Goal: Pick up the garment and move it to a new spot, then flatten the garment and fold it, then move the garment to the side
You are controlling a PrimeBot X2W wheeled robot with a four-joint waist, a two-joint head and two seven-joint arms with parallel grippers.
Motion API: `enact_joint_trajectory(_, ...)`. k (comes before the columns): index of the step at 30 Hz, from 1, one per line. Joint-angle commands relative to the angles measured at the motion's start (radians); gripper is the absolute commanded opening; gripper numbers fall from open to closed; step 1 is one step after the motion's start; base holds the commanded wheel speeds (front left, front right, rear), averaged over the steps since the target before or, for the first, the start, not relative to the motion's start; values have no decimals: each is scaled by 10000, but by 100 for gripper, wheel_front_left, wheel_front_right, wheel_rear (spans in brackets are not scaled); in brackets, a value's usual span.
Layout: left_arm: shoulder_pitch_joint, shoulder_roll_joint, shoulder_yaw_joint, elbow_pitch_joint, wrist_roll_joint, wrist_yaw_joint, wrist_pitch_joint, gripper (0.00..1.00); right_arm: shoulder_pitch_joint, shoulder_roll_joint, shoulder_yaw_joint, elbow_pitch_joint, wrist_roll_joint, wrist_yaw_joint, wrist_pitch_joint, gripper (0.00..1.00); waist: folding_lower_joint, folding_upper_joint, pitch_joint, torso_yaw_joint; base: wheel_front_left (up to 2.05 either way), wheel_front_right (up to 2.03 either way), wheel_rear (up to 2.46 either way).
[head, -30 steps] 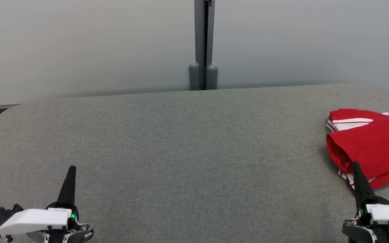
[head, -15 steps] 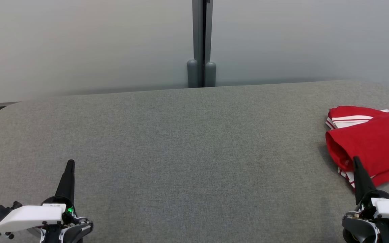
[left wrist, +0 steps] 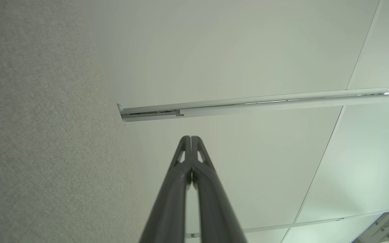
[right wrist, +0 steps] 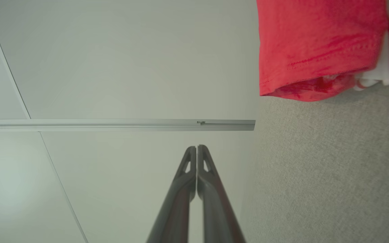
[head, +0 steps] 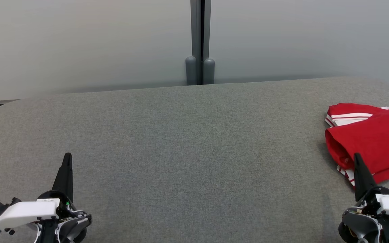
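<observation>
A red sports shirt with white stripes and a dark number (head: 373, 145) lies bunched up at the far right end of a big grey cloth-covered table (head: 194, 135). Part of the shirt runs off the right edge of the head view. It rests flat on the table and nothing holds it.

The right gripper (head: 356, 157) is at the near right corner of the table. Its two long dark fingers are pressed together into one thin point, and there is nothing between them. In the head view this point shows in front of the shirt's near left corner, the corner closest to the middle of the table. In the right wrist view the fingertips are apart from the shirt: the red hem is up and off to one side of them, with the pale wall behind the table showing between. So the shirt is near the right gripper, a little ahead of it, but not touched by it.

The left gripper (head: 67, 157) is at the near left corner of the table, well apart from the shirt, with the whole wide table top between them. Its fingers are pressed together too and hold nothing.

Behind the far edge of the table stands a pale grey wall (head: 79, 44) with a dark grey post (head: 200, 40) near the middle of that edge.
</observation>
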Motion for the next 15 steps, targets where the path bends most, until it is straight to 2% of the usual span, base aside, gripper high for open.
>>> enact_joint_trajectory(1, -140, 16, 47, 19, -30, -35, 35, 0, -115, -31, -26, 17, 36, 0, 32, 0, 0, 0, -1, 0, 0, 0, 0)
enact_joint_trajectory(15, -121, 17, 46, 14, -28, -35, 35, 0, -117, -7, -49, 18, -3, 0, 60, 0, 0, 0, -1, 0, 0, 0, 0)
